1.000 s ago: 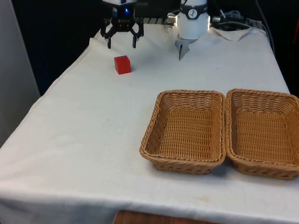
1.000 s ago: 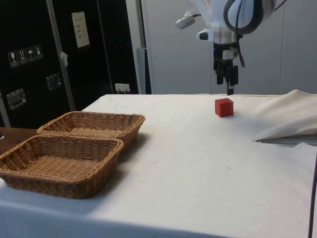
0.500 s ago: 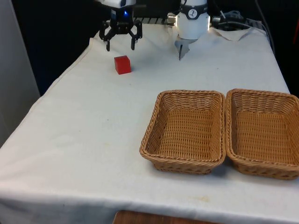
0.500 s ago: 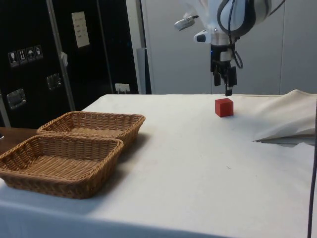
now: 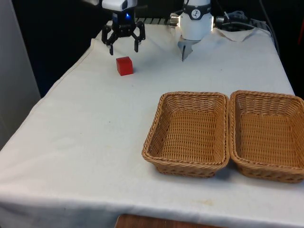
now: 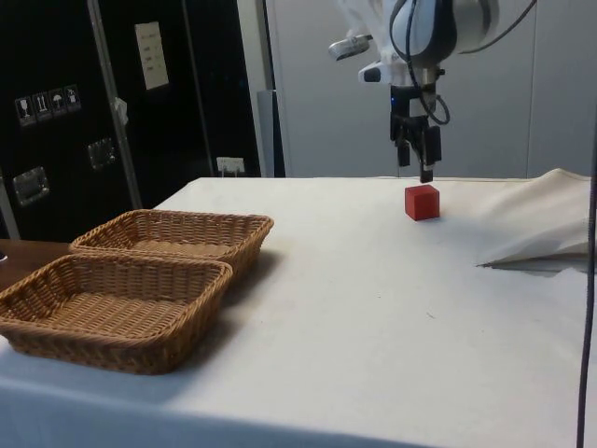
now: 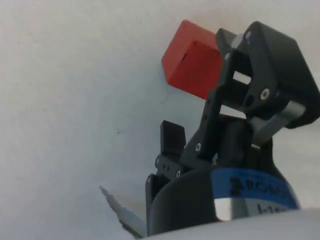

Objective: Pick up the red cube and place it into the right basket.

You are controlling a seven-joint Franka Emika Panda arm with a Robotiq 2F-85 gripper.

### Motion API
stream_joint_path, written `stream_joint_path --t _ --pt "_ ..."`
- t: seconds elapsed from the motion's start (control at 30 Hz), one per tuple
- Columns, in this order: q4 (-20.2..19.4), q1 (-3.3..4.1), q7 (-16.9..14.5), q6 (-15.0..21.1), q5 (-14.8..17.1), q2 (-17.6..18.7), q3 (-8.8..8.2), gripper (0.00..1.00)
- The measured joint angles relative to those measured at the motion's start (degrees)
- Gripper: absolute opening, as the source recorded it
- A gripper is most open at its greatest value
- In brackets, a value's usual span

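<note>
The end effector (image 5: 123, 46) is hanging spread and empty just above the red cube (image 5: 124, 65) sitting on the counter (image 5: 95, 142), so descending misaligned risks a finger clipping and shoving the cube.

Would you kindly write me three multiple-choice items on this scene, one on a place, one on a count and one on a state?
1. Where is the red cube?
A. On the white cloth
B. In a basket
C. Between the hand's fingers

2. How many wicker baskets are on the table?
A. One
B. Two
C. Three

3. How is the hand?
A. Shut on the cube
B. Open, above the cloth near the cube
C. Open, inside a basket

Key: 1 A, the cube rests on the cloth, apart from both baskets. 2 B, a left basket and a right basket stand side by side. 3 B, the fingers are spread and hold nothing.
</note>
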Motion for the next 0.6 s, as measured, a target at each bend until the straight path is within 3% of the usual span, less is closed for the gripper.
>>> stream_joint_path --t 0.23,0.4,0.6 --pt "1.4 -0.06 -6.0 -2.4 6.5 1.7 0.52 1.0" --pt "1.6 -0.11 -8.8 -2.6 9.5 2.8 0.52 1.0" --pt "2.1 -0.34 -10.0 -2.6 11.0 4.4 0.34 1.0"
